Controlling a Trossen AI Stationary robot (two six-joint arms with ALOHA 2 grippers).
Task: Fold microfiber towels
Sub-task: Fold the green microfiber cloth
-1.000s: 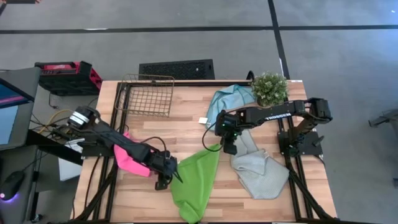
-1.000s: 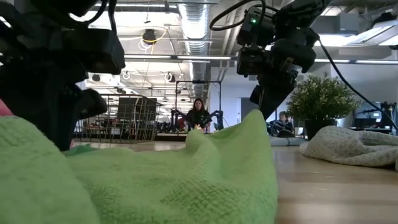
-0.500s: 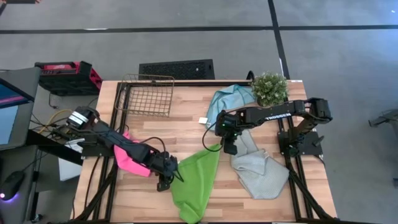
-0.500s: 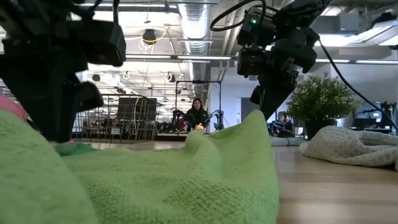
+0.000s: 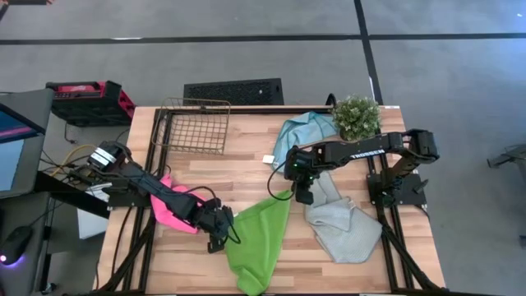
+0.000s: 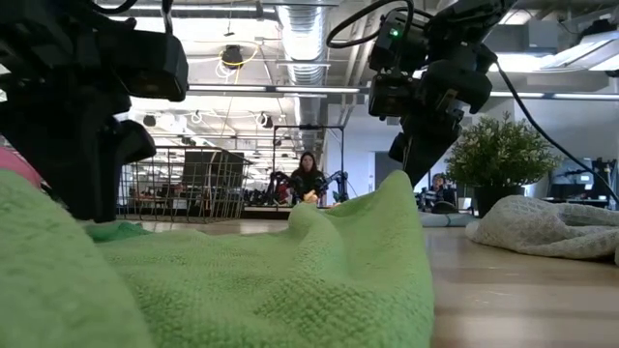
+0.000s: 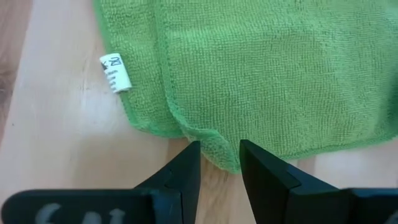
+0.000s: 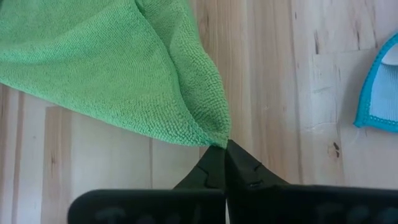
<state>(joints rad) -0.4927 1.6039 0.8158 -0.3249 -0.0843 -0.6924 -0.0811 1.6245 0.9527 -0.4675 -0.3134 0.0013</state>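
Green towel between two hands
Right hand (image 8: 225,148) pinches the green towel (image 5: 260,237) corner; left hand (image 7: 219,163), spread, straddles its opposite edge on the tabletop (image 5: 246,168).

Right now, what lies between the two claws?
The green towel spans that stretch in the high view. The right claw pinches one corner; the left claw stands open at the opposite edge.

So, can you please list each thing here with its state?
green towel: crumpled, one corner lifted
right claw: shut on that corner
left claw: open around the towel's edge
pink towel: bunched under left arm
grey towel: crumpled
teal towel: crumpled
wire basket: empty
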